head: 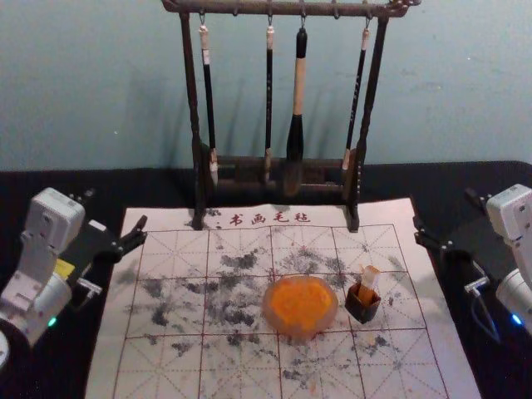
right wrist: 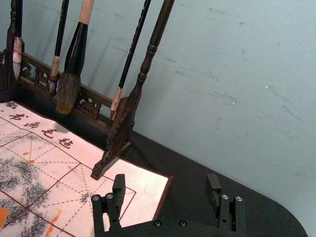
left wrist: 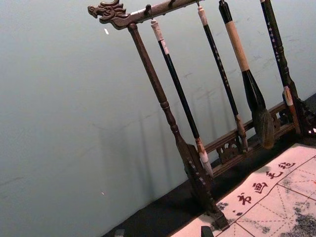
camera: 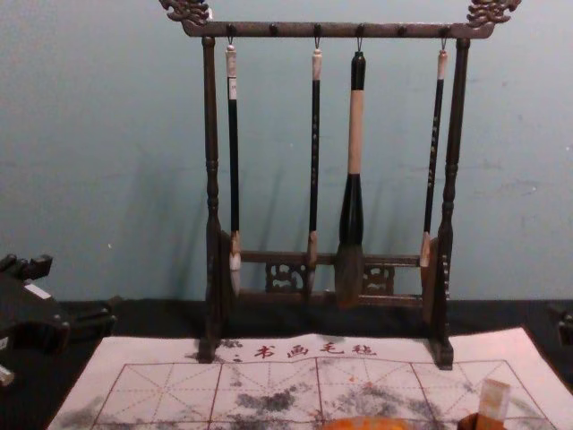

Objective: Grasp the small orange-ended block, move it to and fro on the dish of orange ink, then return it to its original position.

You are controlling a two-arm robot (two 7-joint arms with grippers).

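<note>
The small block (head: 369, 278), clear with orange colouring, stands upright in a small dark holder (head: 363, 307) on the mat, right of the round dish of orange ink (head: 300, 306). In the chest view, the block (camera: 493, 399) rises at the lower right and the dish (camera: 367, 424) shows at the bottom edge. My right gripper (head: 444, 208) is open beyond the mat's right edge, away from the block; its own wrist view shows the right gripper (right wrist: 166, 180) with nothing between its fingers. My left gripper (head: 116, 208) is parked open off the mat's left edge, its tips low in the left wrist view.
A dark wooden rack (head: 358, 166) with several hanging brushes stands at the mat's back edge, before the wall. The ink-stained writing mat (head: 166, 366) lies on the black table (head: 50, 187). The large brush (camera: 353, 206) hangs right of the rack's middle.
</note>
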